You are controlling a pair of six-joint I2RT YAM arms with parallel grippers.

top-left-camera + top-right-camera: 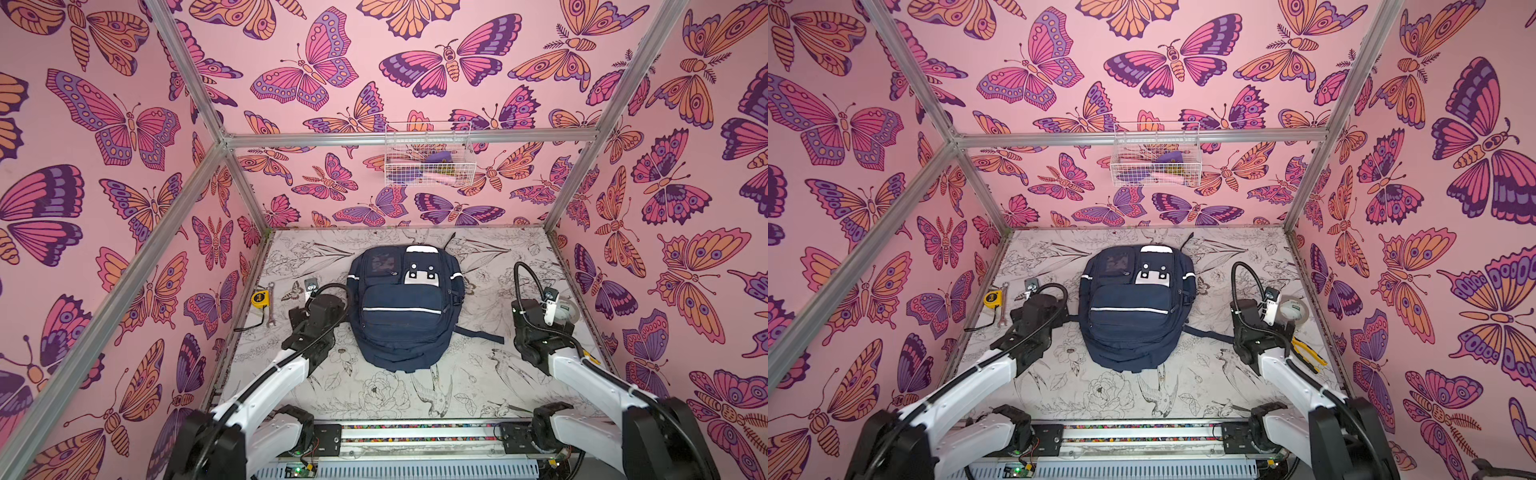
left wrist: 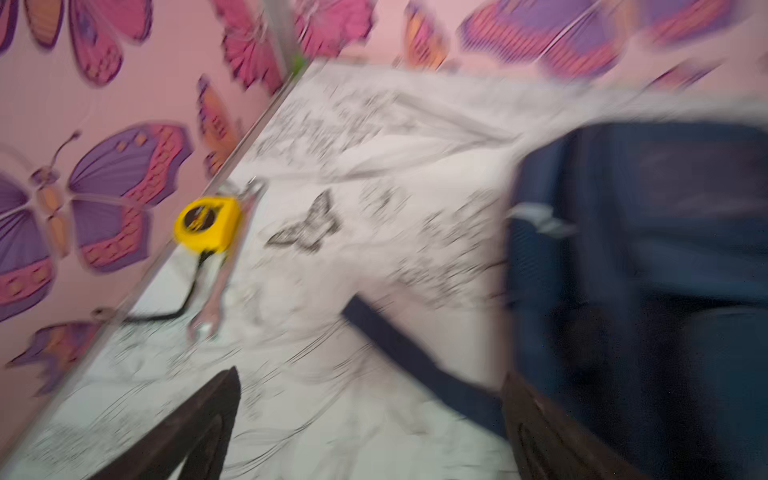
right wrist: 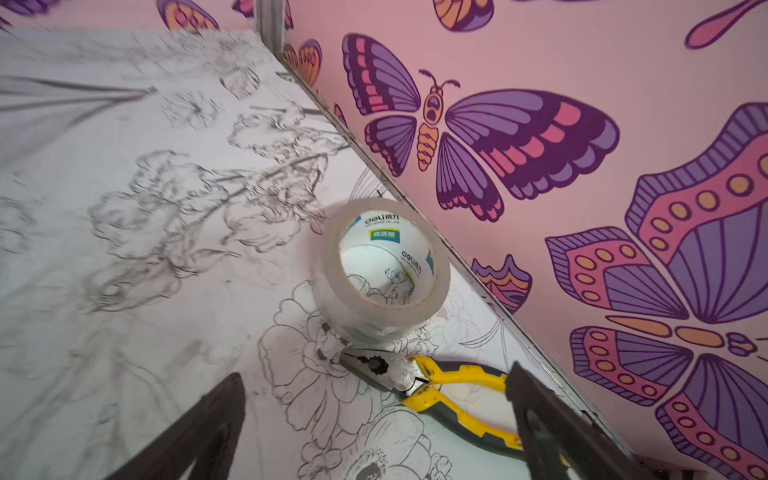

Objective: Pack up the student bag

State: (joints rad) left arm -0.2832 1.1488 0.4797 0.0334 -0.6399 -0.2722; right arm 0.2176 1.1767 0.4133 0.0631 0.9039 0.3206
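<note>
**Left gripper point(image 2: 370, 374) and right gripper point(image 3: 376, 370) wide open, empty**

The student bag point(image 1: 405, 307) lies flat on the table point(image 1: 478, 386) between them. Its loose strap point(image 2: 415, 361), just beside the left fingers point(image 2: 548, 440), may snag; the tape roll point(image 3: 365, 324) near the wall point(image 3: 623, 62) could be knocked away.
</note>
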